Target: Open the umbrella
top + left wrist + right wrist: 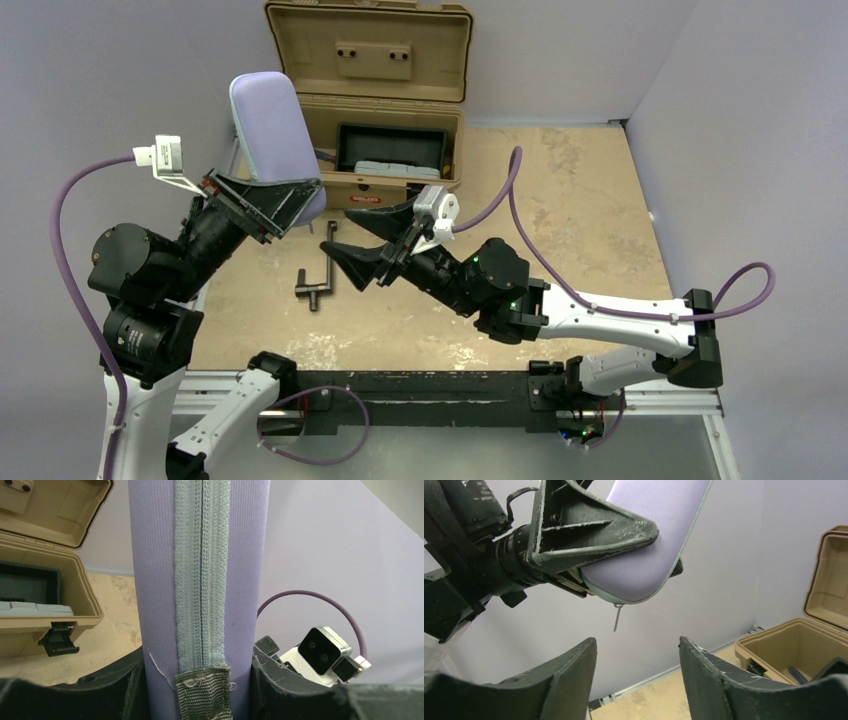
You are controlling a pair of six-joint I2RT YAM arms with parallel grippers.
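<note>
1 case, 1 toolbox, 2 hands

The umbrella is hidden in every view (no fabric, shaft or handle shows). What does show is a lavender-grey zipped case, shut and upright, its lower end clamped in the left pincer.

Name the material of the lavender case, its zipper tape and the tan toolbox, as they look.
The lavender case: fine ribbed knit fabric, matte, probably over a stiff shell since it keeps its rounded shape. The zipper tape: woven grey-green textile, frayed threads at its end. The toolbox: moulded tan plastic, dull sheen.
</note>
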